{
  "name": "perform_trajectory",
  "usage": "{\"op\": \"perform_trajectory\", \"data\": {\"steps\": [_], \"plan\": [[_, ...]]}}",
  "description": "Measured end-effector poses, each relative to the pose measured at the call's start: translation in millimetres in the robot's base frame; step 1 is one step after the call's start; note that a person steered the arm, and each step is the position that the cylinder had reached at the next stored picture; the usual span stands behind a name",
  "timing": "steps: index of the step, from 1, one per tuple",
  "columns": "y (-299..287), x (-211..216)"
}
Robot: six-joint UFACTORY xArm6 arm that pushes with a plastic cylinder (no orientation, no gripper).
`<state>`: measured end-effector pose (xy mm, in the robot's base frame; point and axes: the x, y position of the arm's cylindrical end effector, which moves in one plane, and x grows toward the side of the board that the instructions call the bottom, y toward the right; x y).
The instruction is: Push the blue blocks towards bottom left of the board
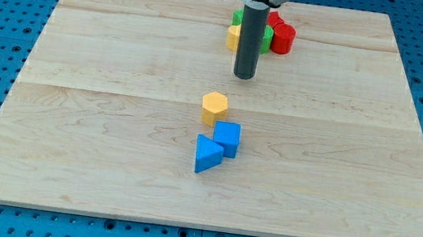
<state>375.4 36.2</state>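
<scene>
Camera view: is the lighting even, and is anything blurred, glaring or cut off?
Camera view: lighting soft and even on the pale wooden board, no glare; only small shadows under the blue triangular block and blue cube; the yellow hexagonal block is sharp; the dark rod's upper part is cut off at the view's top, and my tip is in focus, apart from the blue blocks.

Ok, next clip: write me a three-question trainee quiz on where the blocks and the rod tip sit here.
1. True or false: my tip touches the blue cube.
2. Which block lies nearest the blue cube? A) red cylinder B) blue triangular block C) green block
3. Fill in: the yellow hexagonal block sits toward the view's ___ from the blue cube.

Key: 1 false, the tip stands apart, toward the view's top. 2 B, they look to be touching. 3 top.
</scene>
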Motion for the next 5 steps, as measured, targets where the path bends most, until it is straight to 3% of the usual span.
{"op": "perform_trajectory", "data": {"steps": [4,5], "plan": [[28.3,47.6],[5.2,83.8]]}}
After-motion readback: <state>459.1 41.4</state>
